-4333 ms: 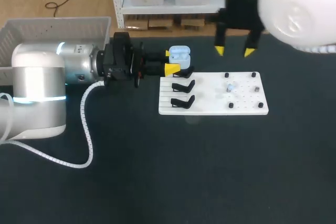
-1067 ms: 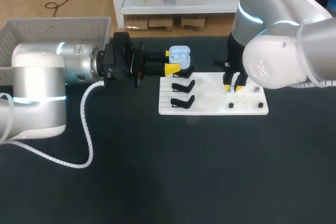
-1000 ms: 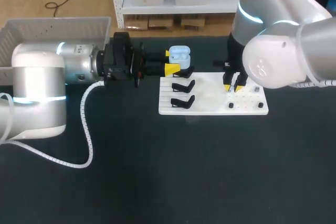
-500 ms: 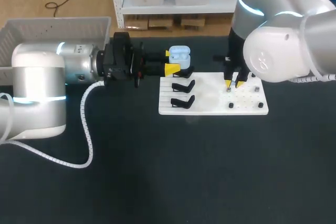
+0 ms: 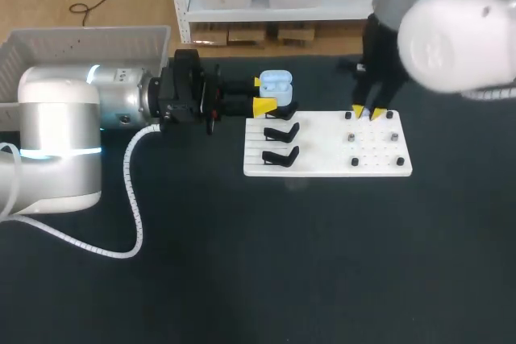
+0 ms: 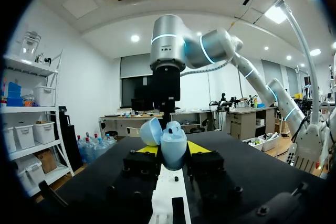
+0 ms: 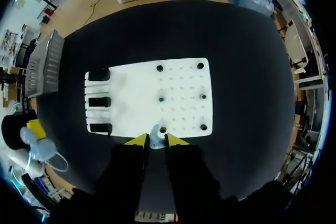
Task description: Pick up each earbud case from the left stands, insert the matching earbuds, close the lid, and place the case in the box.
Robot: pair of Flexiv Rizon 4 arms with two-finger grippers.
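My left gripper (image 5: 262,94) is shut on the light blue earbud case (image 5: 276,80), held sideways just beyond the far left corner of the white board (image 5: 322,160). In the left wrist view the case (image 6: 173,142) sits between the yellow fingertips (image 6: 198,147) with its lid (image 6: 149,131) open. My right gripper (image 5: 369,112) hangs over the board's far right part. In the right wrist view it (image 7: 156,139) is shut on a small pale blue earbud (image 7: 154,142), above the board (image 7: 136,95). The grey box (image 5: 48,44) stands at the far left.
Black stands (image 5: 280,142) line the board's left side, also seen as empty stands (image 7: 100,102) from the right wrist. Small black pegs (image 5: 355,162) dot the board's right half. My left arm (image 5: 72,134) and its white cable (image 5: 133,199) lie across the left of the table.
My right gripper has risen off the board with the earbud and shifted toward the far right corner. The left arm and the case have stayed put.
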